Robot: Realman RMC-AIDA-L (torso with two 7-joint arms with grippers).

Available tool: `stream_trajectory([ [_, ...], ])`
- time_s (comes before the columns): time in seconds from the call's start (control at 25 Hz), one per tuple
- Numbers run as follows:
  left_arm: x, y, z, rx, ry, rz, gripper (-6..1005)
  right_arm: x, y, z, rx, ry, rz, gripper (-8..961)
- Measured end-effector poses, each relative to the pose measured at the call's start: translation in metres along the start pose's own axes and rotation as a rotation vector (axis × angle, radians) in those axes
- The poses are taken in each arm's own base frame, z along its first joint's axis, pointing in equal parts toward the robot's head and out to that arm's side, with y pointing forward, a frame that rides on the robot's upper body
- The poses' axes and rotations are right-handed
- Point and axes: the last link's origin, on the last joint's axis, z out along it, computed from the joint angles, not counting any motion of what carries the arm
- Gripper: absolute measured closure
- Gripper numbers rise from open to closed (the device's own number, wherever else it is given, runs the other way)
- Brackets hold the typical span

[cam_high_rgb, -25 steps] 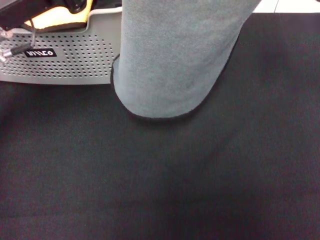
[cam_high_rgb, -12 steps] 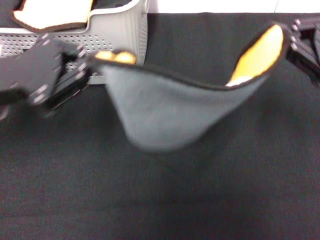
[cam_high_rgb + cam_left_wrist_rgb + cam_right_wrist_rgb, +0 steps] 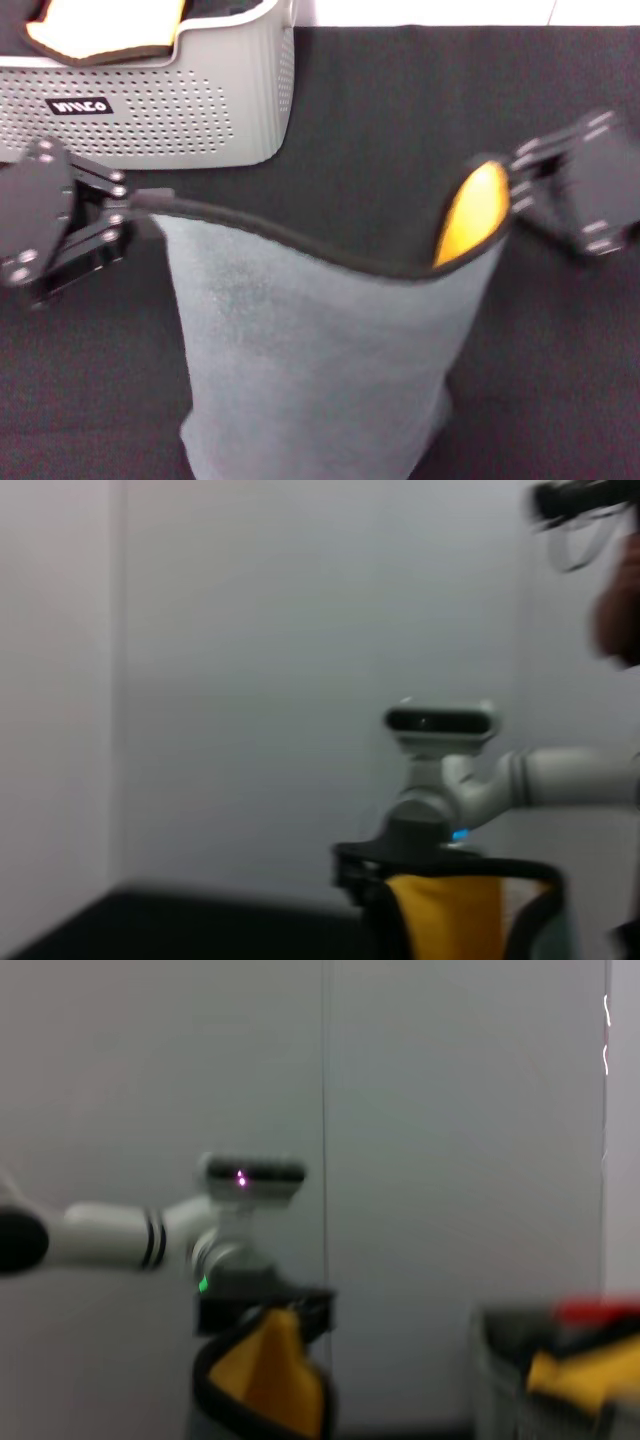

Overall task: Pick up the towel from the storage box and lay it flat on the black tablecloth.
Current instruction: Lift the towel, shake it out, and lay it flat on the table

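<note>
Hanging limp at frame centre — towel (image 3: 320,350), soft and light; left tool (image 3: 135,215) and right tool (image 3: 510,190) pinching top corners.

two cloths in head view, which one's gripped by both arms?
The towel, grey face out, hanging between the left gripper and right gripper. The yellow-orange cloth lies in the storage box, ungripped.

We hold both arms out level over the tabletop. Our left hand (image 3: 140,200) sits near the left edge, pinched on one towel (image 3: 320,370) corner; our right hand (image 3: 510,185) sits toward the right edge, pinched on the other.
</note>
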Motion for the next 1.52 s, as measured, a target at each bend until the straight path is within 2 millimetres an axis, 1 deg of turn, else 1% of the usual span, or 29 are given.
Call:
stream_trajectory([
  [0.12, -0.025, -0.022, 0.001, 0.124, -0.108, -0.104, 980, 0.036, -0.022, 0.021, 0.018, 0.079, 0.135, 934],
  [0.16, -0.034, -0.032, 0.001, 0.178, -0.160, -0.142, 980, 0.045, -0.028, 0.026, 0.029, 0.097, 0.161, 934],
  [0.28, -0.055, -0.057, -0.001, 0.320, -0.284, -0.230, 980, 0.056, -0.048, 0.035, 0.082, 0.129, 0.165, 934],
  [0.36, -0.062, -0.070, -0.002, 0.392, -0.340, -0.265, 979, 0.059, -0.060, 0.037, 0.138, 0.155, 0.136, 933],
  [0.44, -0.065, -0.079, -0.002, 0.442, -0.367, -0.287, 979, 0.061, -0.068, 0.037, 0.187, 0.179, 0.109, 933],
  [0.68, -0.070, -0.092, 0.007, 0.488, -0.418, -0.301, 979, 0.063, -0.093, 0.035, 0.299, 0.259, 0.028, 933],
  [0.84, -0.075, -0.096, 0.014, 0.502, -0.444, -0.310, 978, 0.063, -0.100, 0.035, 0.340, 0.279, -0.015, 933],
  [1.0, -0.077, -0.099, 0.027, 0.496, -0.441, -0.311, 978, 0.064, -0.108, 0.037, 0.372, 0.315, -0.066, 933],
  [1.2, -0.084, -0.105, 0.041, 0.516, -0.473, -0.320, 978, 0.067, -0.112, 0.042, 0.371, 0.356, -0.105, 933],
  [1.52, -0.091, -0.114, 0.048, 0.585, -0.502, -0.327, 977, 0.077, -0.114, 0.042, 0.392, 0.392, -0.103, 933],
])
